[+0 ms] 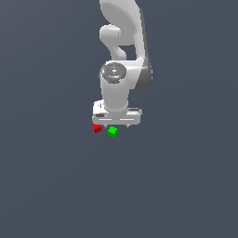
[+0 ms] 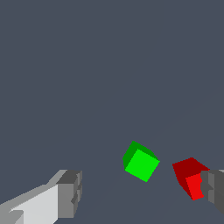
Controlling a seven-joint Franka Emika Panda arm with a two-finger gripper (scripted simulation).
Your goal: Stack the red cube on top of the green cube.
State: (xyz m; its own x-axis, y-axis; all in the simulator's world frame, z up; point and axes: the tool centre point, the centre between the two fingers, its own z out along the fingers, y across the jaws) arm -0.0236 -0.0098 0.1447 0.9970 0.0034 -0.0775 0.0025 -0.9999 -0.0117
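Observation:
The red cube (image 1: 96,128) lies on the dark grey surface just under the edge of the white gripper (image 1: 116,123), on the exterior view's left. The green cube (image 1: 112,132) lies close beside it, apart from it. In the wrist view the gripper (image 2: 142,190) is open wide and holds nothing. The green cube (image 2: 141,161) shows between the two grey fingers (image 2: 70,192). The red cube (image 2: 189,176) sits right next to the other finger, which hides one of its corners. Both cubes lie turned at an angle to the fingers.
The white arm (image 1: 122,56) rises above the gripper and fills the upper middle of the exterior view. The flat dark grey surface (image 1: 186,186) extends all around the cubes.

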